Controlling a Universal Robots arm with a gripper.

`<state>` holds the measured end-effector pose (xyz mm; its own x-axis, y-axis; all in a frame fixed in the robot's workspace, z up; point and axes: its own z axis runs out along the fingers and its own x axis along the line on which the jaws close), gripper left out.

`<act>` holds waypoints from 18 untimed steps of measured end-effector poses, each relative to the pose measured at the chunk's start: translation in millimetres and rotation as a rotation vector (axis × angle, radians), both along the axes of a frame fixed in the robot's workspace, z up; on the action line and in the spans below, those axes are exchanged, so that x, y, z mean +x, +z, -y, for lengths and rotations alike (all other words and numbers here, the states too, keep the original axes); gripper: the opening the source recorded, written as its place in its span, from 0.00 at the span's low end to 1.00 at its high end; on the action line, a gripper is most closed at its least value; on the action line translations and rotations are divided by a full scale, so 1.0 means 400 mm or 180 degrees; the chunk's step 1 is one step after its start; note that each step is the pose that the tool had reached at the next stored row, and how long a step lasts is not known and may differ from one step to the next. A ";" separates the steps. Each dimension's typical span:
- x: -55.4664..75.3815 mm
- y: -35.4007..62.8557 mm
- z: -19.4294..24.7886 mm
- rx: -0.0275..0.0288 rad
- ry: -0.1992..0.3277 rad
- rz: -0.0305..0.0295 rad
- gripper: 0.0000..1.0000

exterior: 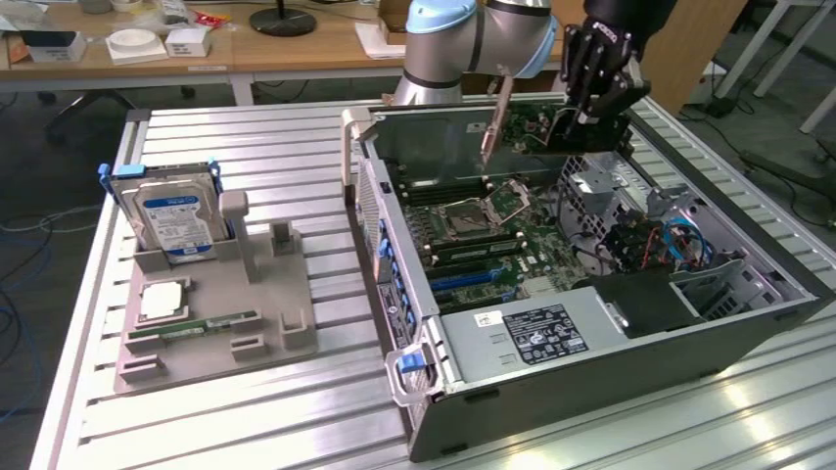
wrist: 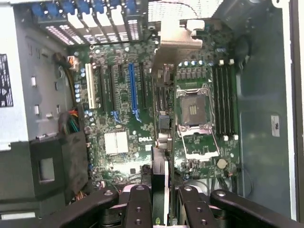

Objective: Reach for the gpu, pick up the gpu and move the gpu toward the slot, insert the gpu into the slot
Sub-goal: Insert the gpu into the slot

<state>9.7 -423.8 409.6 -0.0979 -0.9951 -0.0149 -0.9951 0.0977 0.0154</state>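
The gripper stands over the far part of the open computer case, with its jaws closed on the gpu. The card is held on edge, with its silvery end bracket toward the exterior view's left, and is raised above the motherboard, not seated. In the wrist view, the two fingers clamp the gpu between them, and the card runs edge-on away from the gripper to its end bracket. The card lies parallel to the long blue slot but is offset from it, over the strip of board between that slot and the square CPU socket. In the exterior view, the blue slot lies nearer than the CPU socket, well apart from the card. On the exterior view's left, a grey tray rests on the slatted table. The tray carries an upright hard drive and a flat memory stick.
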 end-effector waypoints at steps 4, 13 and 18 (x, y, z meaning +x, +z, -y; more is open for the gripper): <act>-0.021 -0.014 0.004 0.0001 0.0021 0.0006 0.27; -0.052 -0.038 0.011 0.0001 0.0089 0.0070 0.27; -0.061 -0.057 0.010 0.0010 0.0280 0.0069 0.27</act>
<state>-14.6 -427.8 387.0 -0.0097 -0.9998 -0.0191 -0.9999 0.0098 -0.0061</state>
